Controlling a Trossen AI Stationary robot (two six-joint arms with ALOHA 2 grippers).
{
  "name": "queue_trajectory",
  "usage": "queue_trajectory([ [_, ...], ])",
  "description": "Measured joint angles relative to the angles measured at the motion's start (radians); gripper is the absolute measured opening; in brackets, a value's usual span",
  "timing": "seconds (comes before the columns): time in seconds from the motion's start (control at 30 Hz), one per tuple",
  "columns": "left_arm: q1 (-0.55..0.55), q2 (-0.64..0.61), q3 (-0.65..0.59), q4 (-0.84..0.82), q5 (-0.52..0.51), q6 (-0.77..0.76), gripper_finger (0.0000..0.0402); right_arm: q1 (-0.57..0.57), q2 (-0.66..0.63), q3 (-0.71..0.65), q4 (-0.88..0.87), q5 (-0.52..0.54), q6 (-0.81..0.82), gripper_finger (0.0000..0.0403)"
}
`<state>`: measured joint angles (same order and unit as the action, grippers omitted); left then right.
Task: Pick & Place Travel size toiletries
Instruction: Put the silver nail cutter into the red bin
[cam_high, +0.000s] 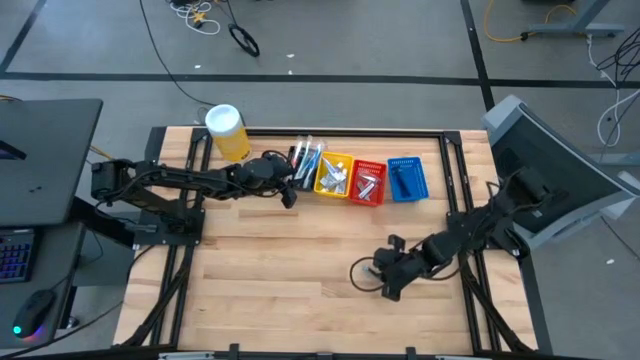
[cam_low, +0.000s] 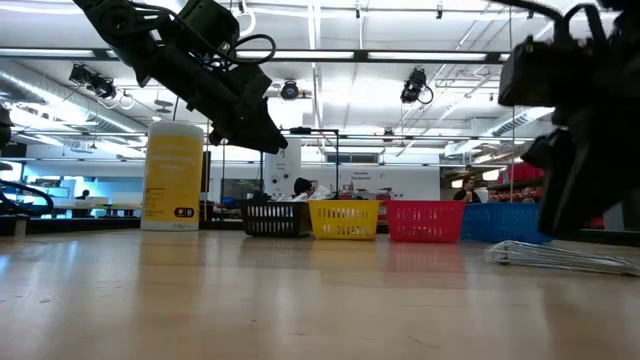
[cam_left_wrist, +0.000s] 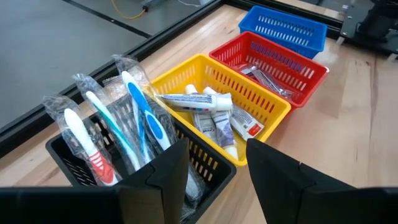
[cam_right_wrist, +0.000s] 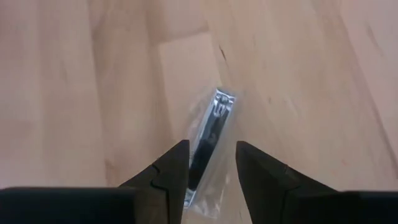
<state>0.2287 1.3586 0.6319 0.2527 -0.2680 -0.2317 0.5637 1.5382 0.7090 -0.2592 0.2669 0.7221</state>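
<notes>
A metal nail clipper in a clear wrapper (cam_right_wrist: 214, 121) lies flat on the wooden table, also seen in the high view (cam_high: 361, 272) and the low view (cam_low: 560, 257). My right gripper (cam_right_wrist: 211, 149) is open just over it, one finger on either side of the clipper's near end; it also shows in the high view (cam_high: 385, 280). My left gripper (cam_left_wrist: 217, 146) is open and empty, hovering above the black basket (cam_left_wrist: 68, 158) of wrapped toothbrushes (cam_left_wrist: 134, 112). White tubes (cam_left_wrist: 205, 109) lie in the yellow basket (cam_left_wrist: 186, 65).
The black (cam_high: 305, 160), yellow (cam_high: 333, 173), red (cam_high: 368, 182) and blue (cam_high: 406, 178) baskets stand in a row at the table's far edge. A big yellow canister (cam_high: 228, 132) with a white lid stands left of them. Bare wood lies between the baskets and the clipper.
</notes>
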Motion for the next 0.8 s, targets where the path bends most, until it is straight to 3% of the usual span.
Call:
queue_trajectory([
  [0.4, 0.000, 0.000, 0.000, -0.001, 0.000, 0.004, 0.0169, 0.005, 0.143, 0.005, 0.029, 0.038, -0.015, 0.0135],
  [0.67, 0.000, 0.000, 0.000, -0.010, 0.000, 0.008, 0.0169, -0.007, 0.140, 0.003, 0.017, 0.053, -0.048, 0.0050],
  [0.8, 0.000, 0.000, 0.000, -0.010, 0.000, 0.009, 0.0169, -0.026, 0.110, 0.012, 0.029, 0.034, -0.074, 0.0034],
])
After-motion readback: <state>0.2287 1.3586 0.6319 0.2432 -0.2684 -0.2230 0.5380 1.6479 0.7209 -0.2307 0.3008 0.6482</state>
